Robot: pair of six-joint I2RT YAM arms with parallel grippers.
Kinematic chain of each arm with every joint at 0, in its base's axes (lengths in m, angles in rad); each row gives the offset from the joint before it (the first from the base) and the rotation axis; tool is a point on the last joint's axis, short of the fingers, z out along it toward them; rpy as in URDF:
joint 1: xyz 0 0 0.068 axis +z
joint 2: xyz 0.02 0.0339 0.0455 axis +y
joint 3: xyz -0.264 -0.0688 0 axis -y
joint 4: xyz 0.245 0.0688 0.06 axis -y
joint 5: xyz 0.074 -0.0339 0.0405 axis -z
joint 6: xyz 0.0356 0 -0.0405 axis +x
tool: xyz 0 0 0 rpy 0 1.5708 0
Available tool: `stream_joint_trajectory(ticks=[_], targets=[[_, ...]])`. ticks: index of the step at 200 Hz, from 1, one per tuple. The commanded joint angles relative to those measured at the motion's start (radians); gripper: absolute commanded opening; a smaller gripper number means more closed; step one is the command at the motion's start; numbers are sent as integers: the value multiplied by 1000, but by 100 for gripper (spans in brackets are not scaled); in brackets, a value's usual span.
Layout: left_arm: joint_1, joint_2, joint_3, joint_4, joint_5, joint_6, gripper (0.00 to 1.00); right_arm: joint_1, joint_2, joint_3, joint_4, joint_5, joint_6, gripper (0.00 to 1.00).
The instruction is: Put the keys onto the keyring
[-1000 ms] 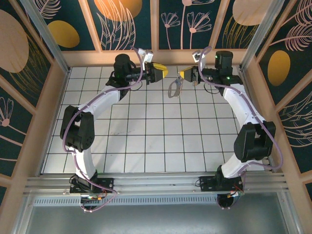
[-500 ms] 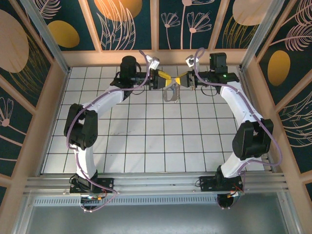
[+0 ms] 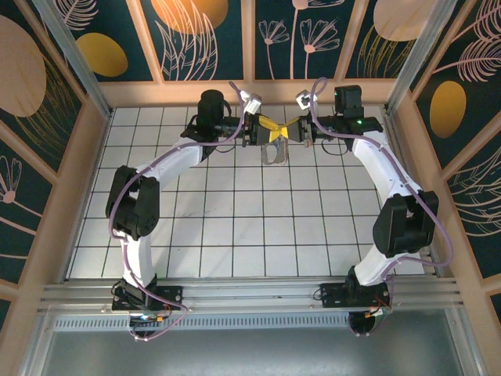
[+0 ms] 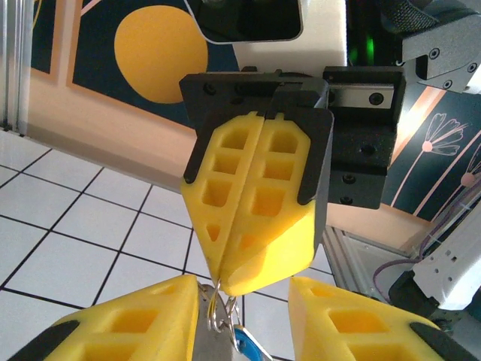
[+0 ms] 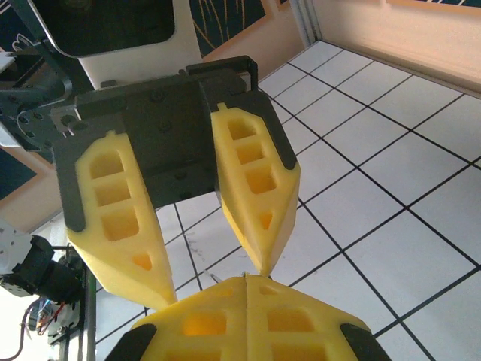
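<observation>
Keyring hangs lengthwise down from right gripper

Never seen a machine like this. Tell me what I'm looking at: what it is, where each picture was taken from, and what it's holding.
These are two robot arms, the left arm and the right arm, bolted at the near edge of a white tiled table. The wide picture looks down from above and behind them. The other two come from a small camera on each wrist, so each shows that arm's own yellow fingers at the bottom and the other arm's fingers facing it. The arms meet over the far side of the table. The right fingers are pressed shut on the keyring, a thin metal loop, and a blue-headed key hangs just below it. The left fingers stand apart, with the loop hanging in the gap between them.
</observation>
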Motion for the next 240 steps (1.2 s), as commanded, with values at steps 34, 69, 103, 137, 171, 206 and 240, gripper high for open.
stream_joint_trajectory(ticks=[34,69,103,137,171,206,240], targets=[[-5,15,19,13,38,22,30,6,-3,34,8,-68,-29,0],[-12,18,19,32,59,9,15,7,-3,21,35,-74,-12,0],[-21,19,19,44,68,9,9,6,3,18,42,-79,-5,0],[-35,14,18,54,73,12,0,7,0,4,75,-67,20,0],[-48,5,-1,67,78,14,0,6,-4,-11,132,-59,68,0],[-49,-3,-17,72,85,13,10,7,2,-10,140,-54,75,0],[-51,-12,-27,82,89,8,12,6,8,-7,145,-46,82,0]])
